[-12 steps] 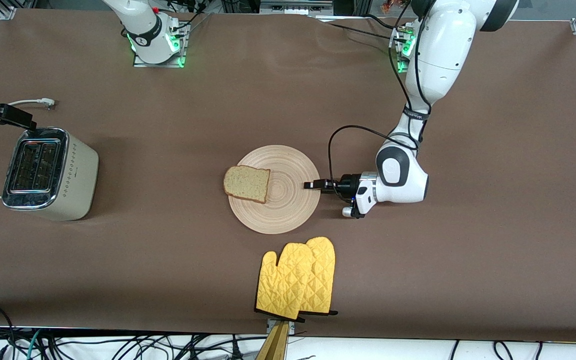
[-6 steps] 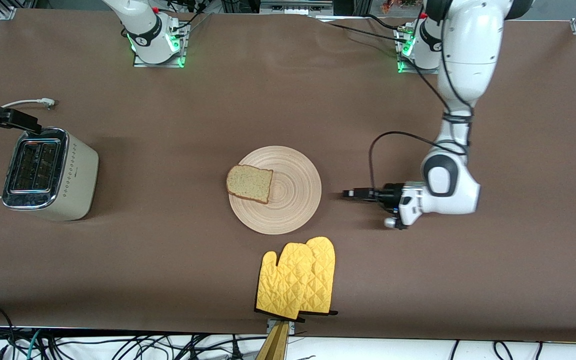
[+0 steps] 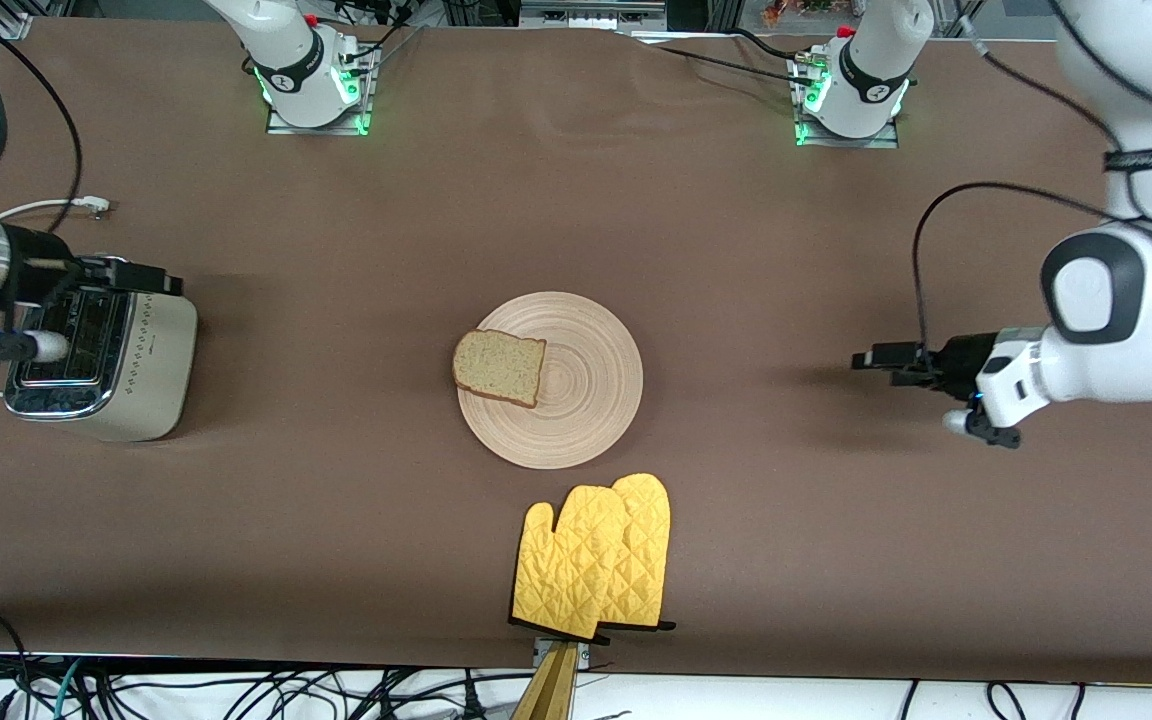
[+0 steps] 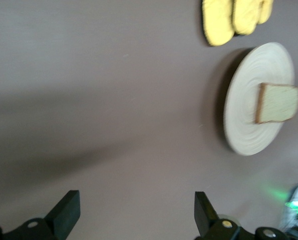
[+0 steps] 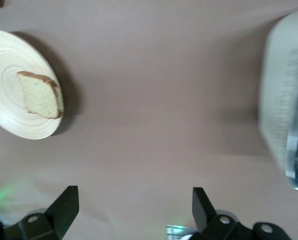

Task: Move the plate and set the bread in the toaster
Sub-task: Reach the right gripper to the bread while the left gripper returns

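The pale-wood plate lies mid-table. On it, at the rim toward the right arm's end, rests the bread, slightly overhanging the edge. The cream toaster stands near the right arm's end of the table. My left gripper hangs high over bare table toward the left arm's end, well apart from the plate, open and empty. My right gripper is over the toaster's top edge, open and empty. Both wrist views show the plate with the bread; the right one also shows the toaster.
A pair of yellow oven mitts lies nearer the front camera than the plate, close to the table's edge. The toaster's white cord trails on the table near the right arm's end.
My left gripper opened, let go of the plate's rim and drew back toward the left arm's end. My right gripper came in over the toaster. Plate and bread stay put.
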### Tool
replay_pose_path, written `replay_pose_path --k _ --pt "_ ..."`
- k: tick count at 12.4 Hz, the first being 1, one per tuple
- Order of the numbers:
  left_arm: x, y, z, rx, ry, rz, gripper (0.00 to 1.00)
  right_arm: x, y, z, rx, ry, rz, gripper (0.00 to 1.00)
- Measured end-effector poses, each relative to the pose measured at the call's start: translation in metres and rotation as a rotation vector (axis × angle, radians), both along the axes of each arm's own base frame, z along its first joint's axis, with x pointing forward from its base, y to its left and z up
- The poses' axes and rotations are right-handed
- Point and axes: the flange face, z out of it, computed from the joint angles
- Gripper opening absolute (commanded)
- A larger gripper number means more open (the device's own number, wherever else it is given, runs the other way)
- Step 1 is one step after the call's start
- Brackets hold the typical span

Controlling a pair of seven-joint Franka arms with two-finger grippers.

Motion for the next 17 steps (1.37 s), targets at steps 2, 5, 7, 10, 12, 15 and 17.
replay_pose_path --k 2,5,7,10,12,15,17 --pt "-0.017 -0.004 0.056 0.161 -0.021 -0.06 1.0 0.008 0.013 -0.05 0.092 0.015 -0.052 1.0" --pt "-0.046 -0.009 0.127 0.363 -0.081 -0.133 1.0 0.005 0.054 -0.103 0.168 -0.024 -0.091 1.0" --pt "-0.061 -0.007 0.167 0.5 -0.145 -0.185 1.0 0.0 0.093 -0.127 0.225 -0.067 -0.13 1.0" --pt "-0.075 -0.004 0.195 0.566 -0.192 -0.2 1.0 -0.016 0.14 -0.16 0.261 -0.136 -0.194 1.0" --pt "-0.078 0.002 0.196 0.555 -0.187 -0.183 1.0 -0.03 0.16 -0.183 0.311 -0.154 -0.211 1.0" --pt "-0.083 0.008 0.201 0.477 -0.165 -0.063 1.0 -0.04 0.163 -0.235 0.448 -0.191 -0.113 1.0" --pt "-0.084 0.014 0.202 0.471 -0.153 -0.018 1.0 -0.045 0.162 -0.268 0.49 -0.207 -0.081 0.98"
